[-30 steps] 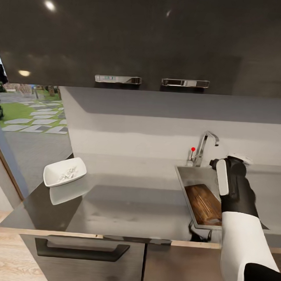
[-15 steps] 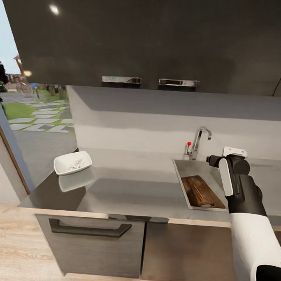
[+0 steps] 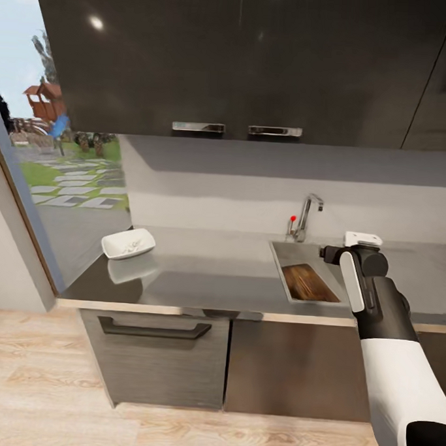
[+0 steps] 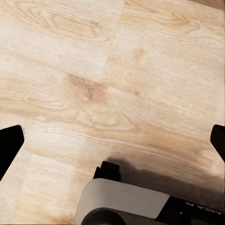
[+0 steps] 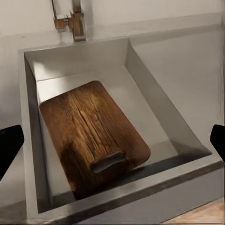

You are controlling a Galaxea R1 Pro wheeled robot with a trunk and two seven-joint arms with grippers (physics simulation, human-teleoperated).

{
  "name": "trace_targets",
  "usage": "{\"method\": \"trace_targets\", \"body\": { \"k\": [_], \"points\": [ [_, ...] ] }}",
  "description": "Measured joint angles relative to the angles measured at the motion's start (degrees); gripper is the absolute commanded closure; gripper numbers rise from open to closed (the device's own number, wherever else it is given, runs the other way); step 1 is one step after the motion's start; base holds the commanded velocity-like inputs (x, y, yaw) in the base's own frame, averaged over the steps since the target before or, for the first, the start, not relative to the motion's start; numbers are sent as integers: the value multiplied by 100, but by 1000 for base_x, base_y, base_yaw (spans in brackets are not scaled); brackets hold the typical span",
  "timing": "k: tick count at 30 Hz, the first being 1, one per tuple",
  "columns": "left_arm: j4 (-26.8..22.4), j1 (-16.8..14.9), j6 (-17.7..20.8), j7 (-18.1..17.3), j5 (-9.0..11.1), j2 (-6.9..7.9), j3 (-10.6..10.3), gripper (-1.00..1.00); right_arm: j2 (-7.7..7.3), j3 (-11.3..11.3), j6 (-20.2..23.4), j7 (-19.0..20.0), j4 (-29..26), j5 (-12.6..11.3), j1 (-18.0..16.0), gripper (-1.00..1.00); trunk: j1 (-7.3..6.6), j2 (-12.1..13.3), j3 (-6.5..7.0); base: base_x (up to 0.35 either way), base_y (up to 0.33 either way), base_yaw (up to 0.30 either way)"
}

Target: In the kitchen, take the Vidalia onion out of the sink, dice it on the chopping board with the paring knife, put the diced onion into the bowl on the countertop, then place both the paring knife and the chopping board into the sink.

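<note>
Lying in sink (image 5: 140, 84), chopping board (image 5: 91, 136) sits below wide-open right claw (image 5: 112, 140); left claw (image 4: 112, 140) open too.

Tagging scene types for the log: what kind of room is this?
A kitchen, most likely: steel countertop over dark cabinets, a sink with faucet holding a chopping board, and a white bowl.

- The chopping board (image 5: 91, 133) is seen as dark brown wood with streaked grain.
- The sink (image 5: 154, 108) is rendered in dull grey steel.
- The bowl (image 3: 128, 243) is shown glossy white.
- The bench (image 3: 201, 274) is given a reflective grey; the cabinets (image 3: 257, 61) are near-black.
- The floor (image 4: 112, 79) is patterned in pale wood grain.
</note>
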Motion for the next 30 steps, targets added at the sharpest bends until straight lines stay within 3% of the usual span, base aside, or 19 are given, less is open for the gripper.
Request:
{"method": "trace_targets", "body": {
  "k": [16,30],
  "points": [
    [0,0,1,-11,-2,1,0,-100,16,10,1,2,0,0,-1,-100,0,0,0,-335,12,0],
    [1,-1,-1,-18,-2,1,0,-100,26,19,-12,8,78,16,1,-100,-1,0,0,-235,239,0]
  ]
}}
